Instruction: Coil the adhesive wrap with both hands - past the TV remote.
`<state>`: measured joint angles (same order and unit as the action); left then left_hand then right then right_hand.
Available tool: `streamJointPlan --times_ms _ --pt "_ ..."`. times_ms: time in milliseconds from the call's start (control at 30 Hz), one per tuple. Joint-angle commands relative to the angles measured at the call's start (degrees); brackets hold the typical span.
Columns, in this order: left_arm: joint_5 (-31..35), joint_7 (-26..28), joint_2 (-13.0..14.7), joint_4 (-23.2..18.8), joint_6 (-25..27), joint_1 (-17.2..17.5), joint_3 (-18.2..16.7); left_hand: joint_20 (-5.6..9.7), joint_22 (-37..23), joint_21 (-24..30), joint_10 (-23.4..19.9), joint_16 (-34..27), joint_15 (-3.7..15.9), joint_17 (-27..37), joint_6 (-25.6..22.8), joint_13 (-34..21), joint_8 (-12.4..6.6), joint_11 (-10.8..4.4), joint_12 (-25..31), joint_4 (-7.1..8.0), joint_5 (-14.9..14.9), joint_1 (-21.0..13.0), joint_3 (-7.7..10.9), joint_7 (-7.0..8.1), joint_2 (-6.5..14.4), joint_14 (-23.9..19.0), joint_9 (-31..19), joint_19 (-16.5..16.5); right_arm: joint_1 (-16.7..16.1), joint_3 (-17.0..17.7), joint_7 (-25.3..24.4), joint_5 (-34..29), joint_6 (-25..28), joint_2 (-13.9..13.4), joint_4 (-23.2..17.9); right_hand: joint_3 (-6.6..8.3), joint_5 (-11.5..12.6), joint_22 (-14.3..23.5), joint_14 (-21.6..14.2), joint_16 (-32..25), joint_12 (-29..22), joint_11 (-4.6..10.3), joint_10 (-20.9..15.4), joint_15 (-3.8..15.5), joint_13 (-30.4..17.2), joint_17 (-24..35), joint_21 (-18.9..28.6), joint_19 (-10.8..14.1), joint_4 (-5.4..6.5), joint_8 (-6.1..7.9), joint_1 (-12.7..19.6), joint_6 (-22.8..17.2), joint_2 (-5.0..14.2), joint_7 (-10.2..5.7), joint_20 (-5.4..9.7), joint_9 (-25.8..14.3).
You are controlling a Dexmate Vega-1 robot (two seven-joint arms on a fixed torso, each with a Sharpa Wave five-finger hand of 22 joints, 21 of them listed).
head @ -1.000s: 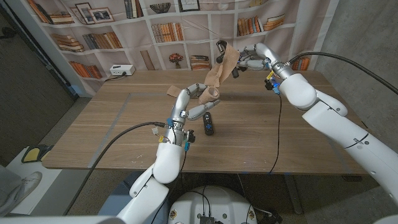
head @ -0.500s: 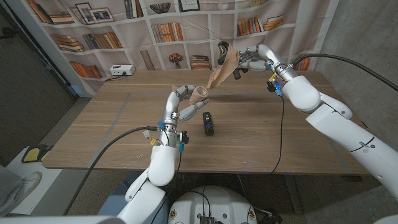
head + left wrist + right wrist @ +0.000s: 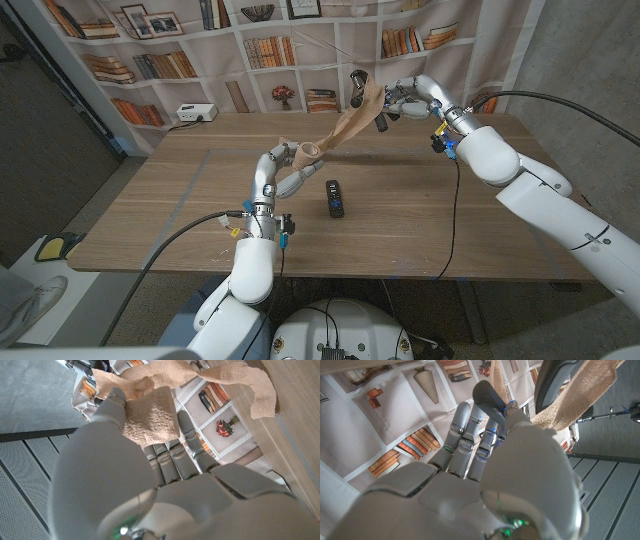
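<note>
Far left, at the back edge of the wooden table (image 3: 150, 200): a small white box (image 3: 196, 113) in front of the bookshelf backdrop (image 3: 150, 60). Left of centre, raised above the tabletop: left hand (image 3: 283, 170), fingers curled around a partly wound roll of tan adhesive wrap (image 3: 345, 125); in the left wrist view, the roll pressed between thumb and fingers (image 3: 165, 462), textured tan cloth bulging out above them. Up and to the right from that roll: a loose band of the wrap, stretched through the air, nowhere touching the wood. Just right of the left hand and a little nearer the front edge: a black TV remote (image 3: 335, 197), lying flat, lengthwise toward the robot, apart from hand and wrap, below the hanging band's lower end. Farther right, high over the back of the table: right hand (image 3: 392, 100), pinching the band's upper end, a short tail drooping beside the black object held in the hand; in the right wrist view, tan strip clamped against the thumb. Black cable (image 3: 447, 215) draped down from the right wrist across the table's right half.
</note>
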<state>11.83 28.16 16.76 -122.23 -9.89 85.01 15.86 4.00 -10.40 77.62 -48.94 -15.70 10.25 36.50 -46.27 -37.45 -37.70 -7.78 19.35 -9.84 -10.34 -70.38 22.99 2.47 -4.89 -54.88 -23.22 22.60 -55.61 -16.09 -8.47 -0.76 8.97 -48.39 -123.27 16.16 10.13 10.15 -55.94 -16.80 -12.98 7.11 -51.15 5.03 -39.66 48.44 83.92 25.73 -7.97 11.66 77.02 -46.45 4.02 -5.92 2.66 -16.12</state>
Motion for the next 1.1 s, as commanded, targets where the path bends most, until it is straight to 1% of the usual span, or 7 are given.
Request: streamJointPlan --times_ms 33,300,467,567,800,1067,1100 --pt "-2.5 1.2 0.3 0.6 0.3 1.0 -1.4 -0.03 0.0 0.4 -0.3 -0.1 2.91 0.2 -1.1 -0.1 -0.21 -0.06 -0.2 0.40 -0.4 -11.3 0.23 -0.30 11.5 -3.3 -0.9 -0.1 -1.9 0.7 0.6 0.6 -0.2 -1.6 -1.4 7.70 0.4 0.0 -4.0 -0.5 -0.1 0.40 -0.8 8.57 -0.3 0.1 0.2 -0.1 -1.26 0.22 1.9 -0.2 2.01 -0.16 6.35 -0.3" --pt "-2.9 2.4 0.3 0.9 0.9 0.5 -3.2 -0.03 0.0 0.4 -0.3 0.0 2.94 0.2 -1.1 -0.2 -0.12 -0.07 -0.2 0.38 -0.4 -11.4 0.20 -0.30 11.5 -3.3 -0.7 -0.2 -1.8 0.0 1.5 0.9 -0.5 -1.7 -1.7 7.71 0.4 0.0 -4.0 -0.5 0.0 0.32 -0.7 8.57 -0.3 0.2 0.3 -0.1 -1.27 0.24 1.9 -0.2 2.00 -0.21 6.38 -0.2" --pt "-4.4 2.5 -0.1 1.7 1.6 0.3 -3.7 -0.04 0.0 0.5 -0.4 0.1 2.93 0.2 -1.2 -0.2 -0.08 -0.02 -0.3 0.38 -0.4 -11.4 0.18 -0.39 11.5 -3.4 -0.5 -0.2 -1.9 -0.2 1.9 0.9 -0.3 -2.0 -2.2 7.70 0.4 0.0 -4.0 -0.5 0.0 0.37 -0.8 8.57 -0.2 0.2 0.3 -0.2 -1.24 0.23 1.9 -0.2 2.03 -0.22 6.37 -0.2" --pt "-4.7 2.6 -0.1 2.0 1.8 0.4 -4.0 -0.04 0.0 0.5 -0.4 0.1 2.90 0.2 -1.3 -0.1 -0.11 -0.04 -0.3 0.36 -0.4 -11.4 0.17 -0.36 11.5 -3.4 -0.5 -0.3 -2.4 -0.2 1.9 0.9 -0.3 -2.2 -2.7 7.68 0.4 0.0 -4.0 -0.4 0.0 0.17 -0.7 8.58 -0.2 0.2 0.3 -0.2 -1.26 0.22 1.9 -0.2 1.97 -0.24 6.35 -0.2" --pt "-5.8 3.0 -0.2 2.5 2.4 0.5 -4.7 -0.12 0.0 0.7 -0.5 0.1 3.00 0.2 -1.3 0.0 -0.01 0.09 -0.5 0.32 -0.4 -11.6 0.16 -0.54 11.5 -3.6 -0.3 -0.2 -3.2 -0.2 2.1 0.8 -0.4 -2.8 -3.5 7.71 0.4 0.0 -4.0 -0.4 -0.1 0.33 -0.9 8.56 -0.3 0.2 0.4 -0.2 -1.25 0.20 1.9 -0.2 2.04 -0.26 6.37 -0.2" --pt "-5.8 2.9 -0.1 3.4 3.6 -0.6 -4.9 -0.16 -0.1 0.8 -0.7 0.2 2.98 0.1 -1.4 -0.1 -0.03 0.13 -0.5 0.27 -0.4 -11.7 0.13 -0.60 11.4 -3.7 -0.2 -0.3 -4.2 -0.1 3.2 1.7 -1.5 -3.5 -4.0 7.70 0.4 0.0 -4.1 -0.4 0.0 0.10 -0.7 8.57 -0.3 0.2 0.4 -0.2 -1.24 0.19 1.9 -0.1 2.04 -0.17 6.35 -0.2" --pt "-5.8 3.0 -0.1 3.5 3.6 -0.7 -4.9 -0.17 -0.1 0.9 -0.6 0.3 2.96 0.1 -1.4 -0.1 -0.05 0.25 -0.4 0.26 -0.4 -11.7 0.12 -0.40 11.4 -3.7 -0.2 -0.2 -4.3 -0.1 3.2 1.7 -1.6 -3.6 -4.0 7.72 0.4 0.0 -4.0 -0.4 0.0 0.08 -0.7 8.57 -0.3 0.2 0.4 -0.2 -1.28 0.19 1.9 -0.1 2.02 -0.18 6.38 -0.2"
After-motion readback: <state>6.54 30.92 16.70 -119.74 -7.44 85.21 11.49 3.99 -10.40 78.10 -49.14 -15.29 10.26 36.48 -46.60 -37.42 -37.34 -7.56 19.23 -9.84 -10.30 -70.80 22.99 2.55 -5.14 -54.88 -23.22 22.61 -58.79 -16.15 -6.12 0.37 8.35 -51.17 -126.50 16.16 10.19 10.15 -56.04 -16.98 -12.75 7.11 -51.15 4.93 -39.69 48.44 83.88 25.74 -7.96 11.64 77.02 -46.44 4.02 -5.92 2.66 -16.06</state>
